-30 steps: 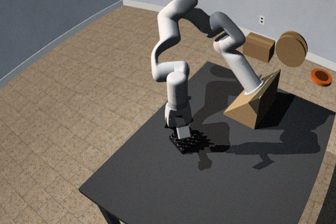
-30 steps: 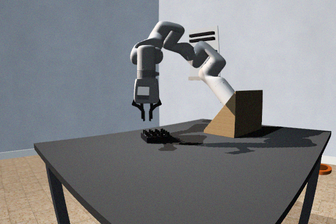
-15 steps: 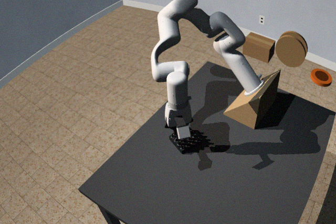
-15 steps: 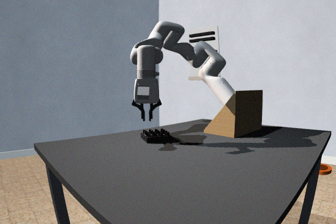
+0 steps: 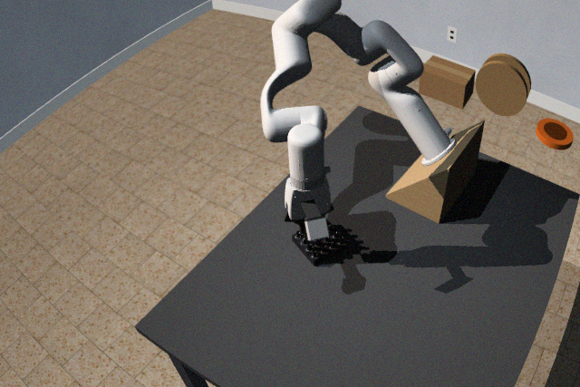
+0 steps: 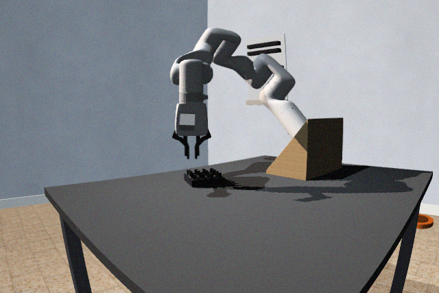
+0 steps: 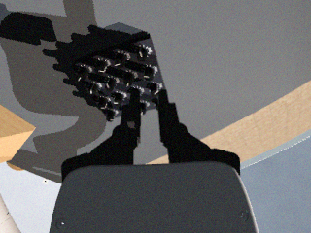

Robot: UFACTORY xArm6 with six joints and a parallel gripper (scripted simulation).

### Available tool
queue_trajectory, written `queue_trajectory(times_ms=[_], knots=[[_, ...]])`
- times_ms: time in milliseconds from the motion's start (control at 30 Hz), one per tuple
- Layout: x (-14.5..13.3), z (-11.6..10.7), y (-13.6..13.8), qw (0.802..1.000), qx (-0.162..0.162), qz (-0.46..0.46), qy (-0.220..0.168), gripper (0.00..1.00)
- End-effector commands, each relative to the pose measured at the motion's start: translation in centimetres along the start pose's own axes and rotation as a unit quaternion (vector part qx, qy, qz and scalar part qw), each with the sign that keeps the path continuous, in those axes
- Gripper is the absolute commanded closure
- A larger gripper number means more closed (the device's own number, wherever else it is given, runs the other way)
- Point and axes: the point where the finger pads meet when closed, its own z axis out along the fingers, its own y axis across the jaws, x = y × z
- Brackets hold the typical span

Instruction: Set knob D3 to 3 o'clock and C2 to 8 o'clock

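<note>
The black knob box (image 5: 317,259) (image 6: 202,183) (image 7: 155,61) stands on the dark table, with rows of small black knobs on top. Light glints on the knobs in the wrist view, but their names, marks and white lines cannot be read clearly. The socket cannot be made out. My gripper (image 6: 192,157) (image 7: 149,101) points down above the box, with a gap between its fingertips and the knob tops in the exterior view. Its fingers stand a little apart with nothing between them. In the wrist view the fingers cover part of the box's near edge.
The dark grey table (image 5: 337,326) (image 6: 226,232) carries the box and the wooden wedge base (image 5: 417,193) (image 6: 324,149) (image 7: 14,132) of the arm. Long shadows of arm and box lie across the table. Cardboard-coloured objects and an orange ring (image 5: 554,139) are beyond the table.
</note>
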Motion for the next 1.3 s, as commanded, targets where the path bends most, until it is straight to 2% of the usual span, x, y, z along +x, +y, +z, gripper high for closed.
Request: queue_trajectory(times_ms=[0, 1267], knots=[[0.1, 0.1, 0.1, 1.0, -0.001, 0.001, 0.001, 0.81], [0.1, 3.7, 0.1, 1.0, -0.001, 0.0, 0.001, 0.81]])
